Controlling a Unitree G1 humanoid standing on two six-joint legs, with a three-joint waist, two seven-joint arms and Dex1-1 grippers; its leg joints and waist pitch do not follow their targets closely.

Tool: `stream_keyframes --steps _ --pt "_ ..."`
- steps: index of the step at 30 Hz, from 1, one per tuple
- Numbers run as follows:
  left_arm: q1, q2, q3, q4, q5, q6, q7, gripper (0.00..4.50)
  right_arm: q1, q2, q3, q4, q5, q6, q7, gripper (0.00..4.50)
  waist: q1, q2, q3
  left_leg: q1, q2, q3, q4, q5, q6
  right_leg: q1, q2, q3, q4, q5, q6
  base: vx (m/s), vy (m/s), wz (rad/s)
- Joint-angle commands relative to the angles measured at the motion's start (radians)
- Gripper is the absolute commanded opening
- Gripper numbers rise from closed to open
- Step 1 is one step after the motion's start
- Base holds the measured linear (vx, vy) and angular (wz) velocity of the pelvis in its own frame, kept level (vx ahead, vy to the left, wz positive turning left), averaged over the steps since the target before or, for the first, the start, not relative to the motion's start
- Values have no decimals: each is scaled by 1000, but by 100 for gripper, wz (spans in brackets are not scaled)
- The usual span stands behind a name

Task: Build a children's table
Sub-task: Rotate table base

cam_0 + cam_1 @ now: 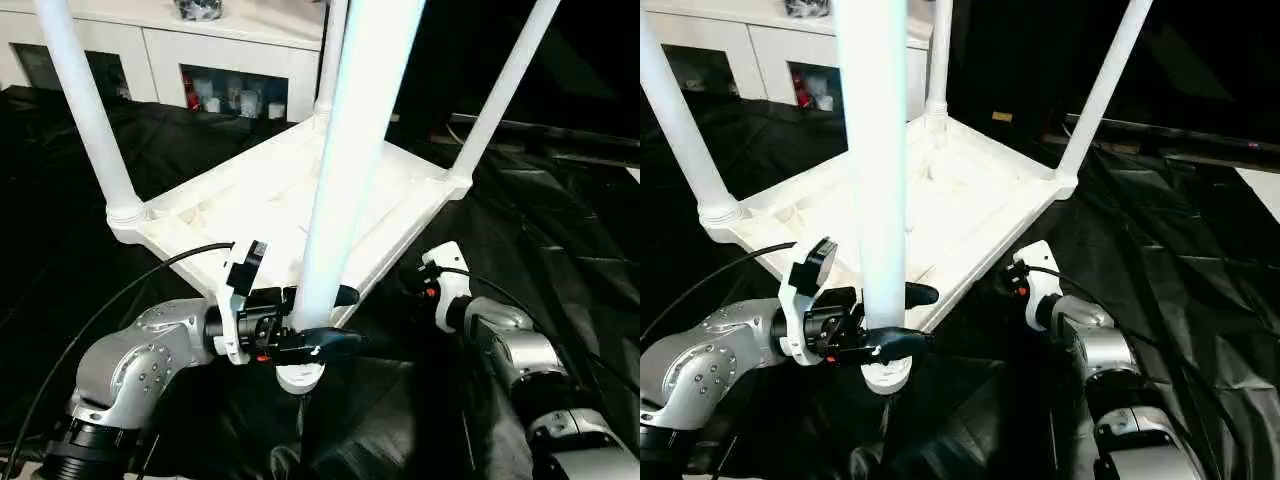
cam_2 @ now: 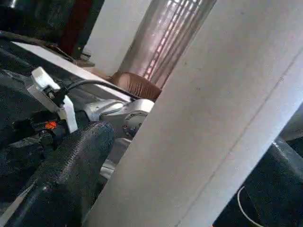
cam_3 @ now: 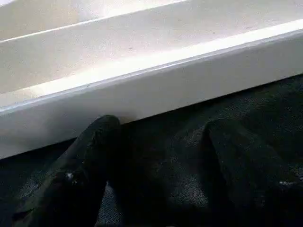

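The children's table top [image 1: 240,200] lies upside down on black cloth, ribbed underside up. Three white legs stand in its corner sockets: left [image 1: 85,110], back [image 1: 333,50] and right [image 1: 505,90]. The fourth leg [image 1: 355,140] stands upright with its foot at the near corner socket [image 1: 300,378]. My left gripper [image 1: 325,320] is shut on this leg low down, one black finger behind it and one in front. My right gripper [image 3: 161,127] rests open on the cloth at the top's near right rim [image 3: 151,80], nothing between its fingers.
A white cabinet [image 1: 200,50] with glass doors stands behind the table. Black sheeting [image 1: 560,230] covers the floor all round. A black cable [image 1: 100,310] loops from my left wrist. My right wrist [image 2: 52,94] is visible past the held leg.
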Motion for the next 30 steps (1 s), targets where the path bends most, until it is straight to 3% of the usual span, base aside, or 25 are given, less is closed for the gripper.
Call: stream_keyframes --steps 1,7,13,14,16,17,19,26,29,30 --pt "-16 -18 -42 -43 -20 4 -1 445 -26 30 34 7 -8 -20 19 347 9 12 -59 13 44 -25 -77 -246 -36 45 -67 51 -79 -272 -183 0 0 0" --pt "4 66 21 -77 -50 37 -33 445 -35 -26 -20 34 -10 -45 -6 347 7 12 -58 15 42 -22 -74 -246 -33 42 -65 52 -76 -265 -191 0 0 0" --pt "69 131 80 -181 -150 122 -24 445 -25 -105 -54 39 -7 -50 15 347 15 9 -58 18 42 -17 -71 -219 -22 42 -60 52 -71 -219 -204 0 0 0" --pt "86 133 83 -215 -179 141 -4 445 -18 -111 -55 30 -6 -50 21 347 15 4 -58 17 42 -16 -70 -221 -22 42 -60 52 -70 -220 -204 0 0 0" --pt "91 132 84 -225 -186 146 3 445 -15 -112 -54 25 -6 -48 24 347 16 5 -56 17 41 -17 -71 -234 -23 41 -60 52 -73 -248 -199 0 0 0" --pt "106 127 80 -252 -197 152 21 445 -3 -111 -51 6 -3 -44 36 347 17 -1 -54 17 42 -17 -71 -252 -25 40 -61 53 -77 -289 -188 0 0 0" --pt "119 115 75 -272 -210 157 43 445 12 -101 -41 -16 0 -35 48 347 17 1 -53 17 43 -19 -71 -267 -29 38 -63 54 -82 -331 -171 0 0 0" --pt "114 81 81 -303 -281 199 96 445 19 -28 14 -30 -11 -39 88 347 10 -3 -53 14 42 -23 -74 -288 -45 36 -62 52 -85 -381 -145 0 0 0" --pt "108 71 81 -310 -300 203 112 445 10 2 30 -26 -16 -42 101 347 1 -11 -53 8 41 -25 -75 -290 -49 39 -61 51 -85 -389 -135 0 0 0" --pt "107 70 81 -311 -301 204 114 445 9 4 32 -26 -17 -42 102 347 0 -10 -53 9 42 -26 -76 -292 -51 38 -62 51 -85 -394 -134 0 0 0"
